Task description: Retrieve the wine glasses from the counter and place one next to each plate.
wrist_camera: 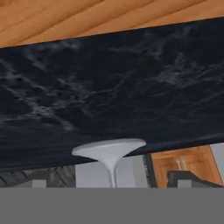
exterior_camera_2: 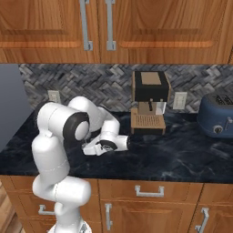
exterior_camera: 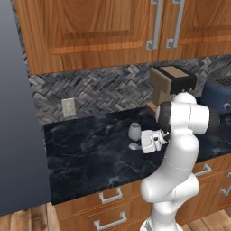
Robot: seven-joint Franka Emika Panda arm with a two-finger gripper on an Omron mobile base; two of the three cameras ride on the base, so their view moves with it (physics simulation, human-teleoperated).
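- 1 wine glass [exterior_camera: 134, 134] stands upright on the black marbled table [exterior_camera: 90, 158], in the middle part of it, a little nearer to the back wall than to the front edge.
- The white arm [exterior_camera: 178, 153] bends low over the table, and its hand is turned sideways toward the glass.
- The gripper [exterior_camera: 143, 140] is just beside the glass, on the side of the arm, at the height of the bowl and the stem.
- In the hand view, the round foot and thin stem of the wine glass [wrist_camera: 109, 153] appear upside down near the lower middle, against the dark stone.
- The gripper is spread wide and it grasps nothing; I cannot tell if a finger already touches the glass.
- In the right base view, the arm hides the glass; the hand [exterior_camera_2: 93, 148] is low above the table.
- Behind the arm, a coffee machine [exterior_camera_2: 149, 101] in brown and black stands near the wall with the herringbone tiles.
- A dark blue toaster [exterior_camera_2: 218, 116] stands at the far right of the table.
- Wooden drawers [exterior_camera_2: 150, 193] with silver handles are under the table, and wooden cabinets [exterior_camera_2: 113, 27] hang above.
- A grey panel [exterior_camera: 20, 113] closes the left end of the table.
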